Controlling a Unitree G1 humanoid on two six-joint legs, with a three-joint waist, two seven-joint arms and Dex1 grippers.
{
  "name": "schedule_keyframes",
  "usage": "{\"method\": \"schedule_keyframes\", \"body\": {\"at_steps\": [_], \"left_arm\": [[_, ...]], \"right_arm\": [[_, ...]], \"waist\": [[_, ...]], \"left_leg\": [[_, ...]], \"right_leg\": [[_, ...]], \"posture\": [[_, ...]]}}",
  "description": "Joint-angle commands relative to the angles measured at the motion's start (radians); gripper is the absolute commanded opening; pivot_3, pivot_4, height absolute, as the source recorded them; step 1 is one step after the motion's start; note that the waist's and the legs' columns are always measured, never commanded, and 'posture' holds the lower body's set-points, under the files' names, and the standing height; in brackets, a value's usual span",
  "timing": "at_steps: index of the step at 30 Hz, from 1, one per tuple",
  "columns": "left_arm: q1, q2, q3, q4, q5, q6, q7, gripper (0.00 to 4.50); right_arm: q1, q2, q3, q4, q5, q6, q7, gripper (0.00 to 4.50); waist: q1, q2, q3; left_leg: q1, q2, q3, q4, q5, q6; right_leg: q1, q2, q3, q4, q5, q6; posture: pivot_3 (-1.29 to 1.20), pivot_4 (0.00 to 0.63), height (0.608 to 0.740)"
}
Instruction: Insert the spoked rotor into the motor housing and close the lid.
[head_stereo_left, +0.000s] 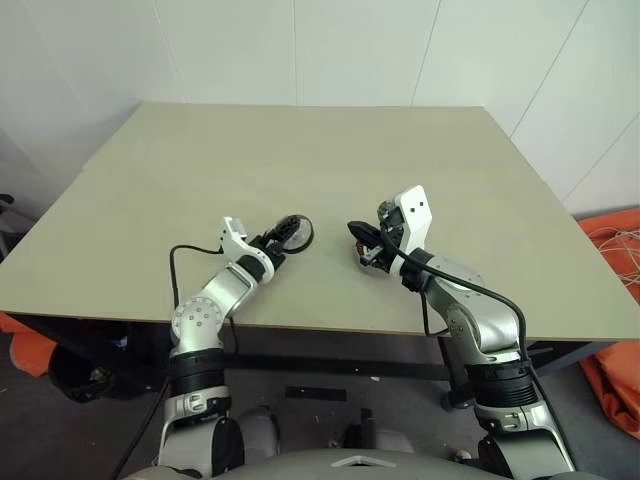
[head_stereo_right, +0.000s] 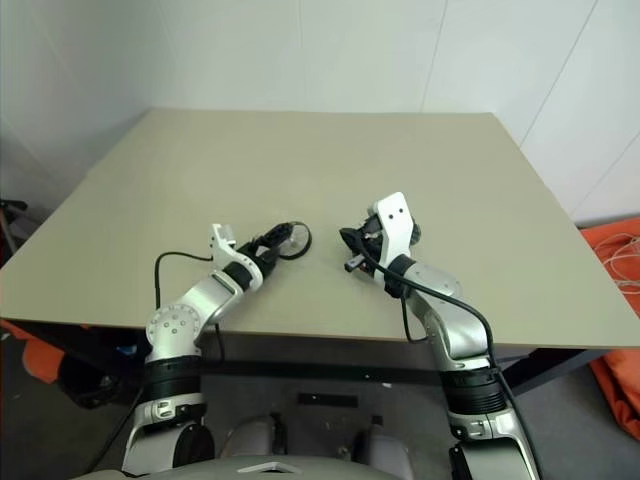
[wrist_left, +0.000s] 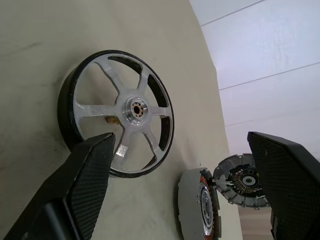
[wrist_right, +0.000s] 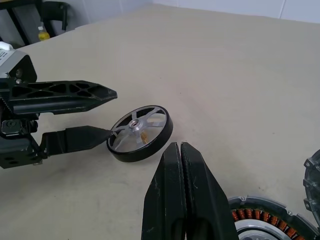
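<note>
The spoked rotor (wrist_right: 140, 132), with a black rim and silver spokes, lies tilted on the table (head_stereo_left: 300, 150). My left gripper (wrist_right: 112, 112) stands open at the rotor's near edge, one fingertip (wrist_left: 100, 150) at its rim. To the right of the rotor sits the motor housing (wrist_right: 260, 220), with its copper windings showing. The finned dark lid (wrist_left: 240, 182) lies just beyond the housing. My right gripper (wrist_right: 177, 147) is shut and empty. It hovers over the table between rotor and housing, close above the housing.
All the parts sit near the table's front edge (head_stereo_left: 330, 325). Orange material (head_stereo_left: 615, 370) lies on the floor at the right. A pale wall stands behind the table's far edge.
</note>
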Motion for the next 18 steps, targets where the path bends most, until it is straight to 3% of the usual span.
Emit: {"method": "schedule_keyframes", "body": {"at_steps": [1,18], "left_arm": [[-0.028,-0.003,-0.002,-0.014,-0.002,-0.033,-0.035,4.50],[-0.073,-0.030,-0.020,0.100,0.060,-0.093,-0.095,4.50]], "right_arm": [[-0.005,0.001,0.001,-0.051,0.013,-0.004,0.000,0.01],[-0.006,-0.004,0.001,-0.051,0.013,0.001,0.001,0.01]], "waist": [[0.000,0.000,0.000],[0.000,0.000,0.000]], "left_leg": [[0.000,0.000,0.000,0.000,0.000,0.000],[0.000,0.000,0.000,0.000,0.000,0.000]], "right_leg": [[0.000,0.000,0.000,0.000,0.000,0.000],[0.000,0.000,0.000,0.000,0.000,0.000]], "posture": [[0.00,0.000,0.740],[0.00,0.000,0.740]]}}
